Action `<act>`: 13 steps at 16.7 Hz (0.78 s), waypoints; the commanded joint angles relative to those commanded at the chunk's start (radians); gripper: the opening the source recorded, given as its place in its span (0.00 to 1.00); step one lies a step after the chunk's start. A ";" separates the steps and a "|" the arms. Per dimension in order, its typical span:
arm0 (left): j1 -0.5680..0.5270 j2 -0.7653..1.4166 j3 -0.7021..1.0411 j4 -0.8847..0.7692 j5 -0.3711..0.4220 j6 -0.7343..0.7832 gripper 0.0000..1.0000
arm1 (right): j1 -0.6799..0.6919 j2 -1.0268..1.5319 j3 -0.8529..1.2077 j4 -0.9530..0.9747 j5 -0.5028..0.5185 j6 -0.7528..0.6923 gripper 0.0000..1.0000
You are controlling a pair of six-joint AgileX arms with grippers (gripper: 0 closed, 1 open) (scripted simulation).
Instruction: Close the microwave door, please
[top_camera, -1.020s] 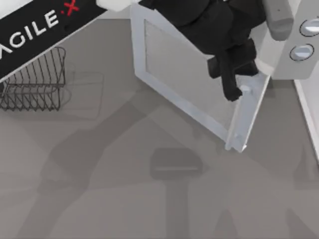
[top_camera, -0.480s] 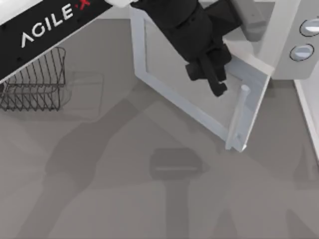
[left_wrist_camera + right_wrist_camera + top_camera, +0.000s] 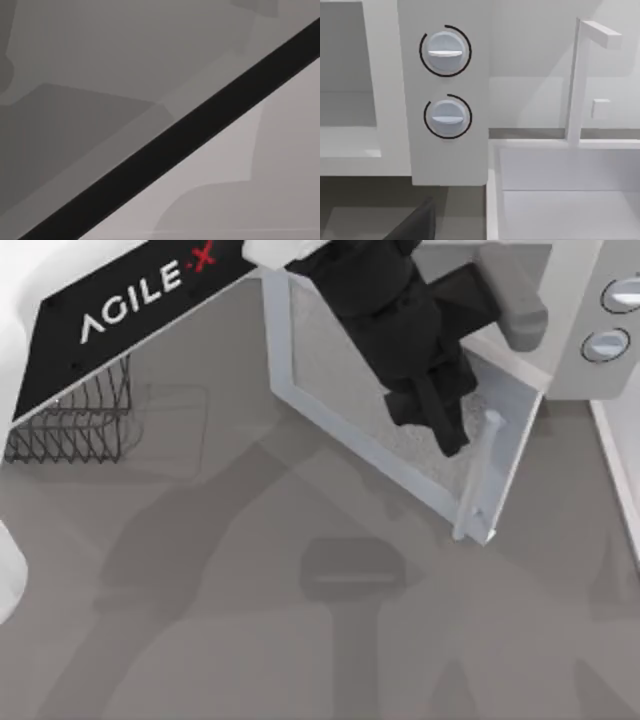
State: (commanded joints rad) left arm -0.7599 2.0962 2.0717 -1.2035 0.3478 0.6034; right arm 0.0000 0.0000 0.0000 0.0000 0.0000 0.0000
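Since a second ago the left arm has swung over the door panel – from the handle end, back toward the window, now out again with its gripper just beside the handle. Door itself hasn't budged.

The microwave door stands open, swung out toward the near side, hinged at its far-left edge, free edge with the handle at near right. The microwave sits at far right, its two knobs facing the right wrist camera.

Left gripper's jaw state – cannot tell, the fingers read as one dark mass from above. Right arm parked off to the right, looking at the knob panel; can't judge its jaws either.

Key relation: handle lies just right of and nearer than the left fingertips, its long axis running near–far along the door's free edge. Left arm is clearly the closer one. Closing likely means pushing the free edge away, toward the cavity, so contact should be on the outer face near the handle

A wire rack sits at far left, well apart
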 joint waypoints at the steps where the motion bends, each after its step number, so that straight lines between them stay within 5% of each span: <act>1: -0.006 0.015 0.005 -0.010 0.002 -0.004 0.00 | 0.000 0.000 0.000 0.000 0.000 0.000 1.00; 13: -0.009 0.018 0.083 0.020 -0.025 -0.026 0.00 | 0.000 0.000 0.000 0.000 0.000 0.000 1.00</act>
State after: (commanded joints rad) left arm -0.7694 2.1137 2.1543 -1.1836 0.3226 0.5771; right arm 0.0000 0.0000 0.0000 0.0000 0.0000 0.0000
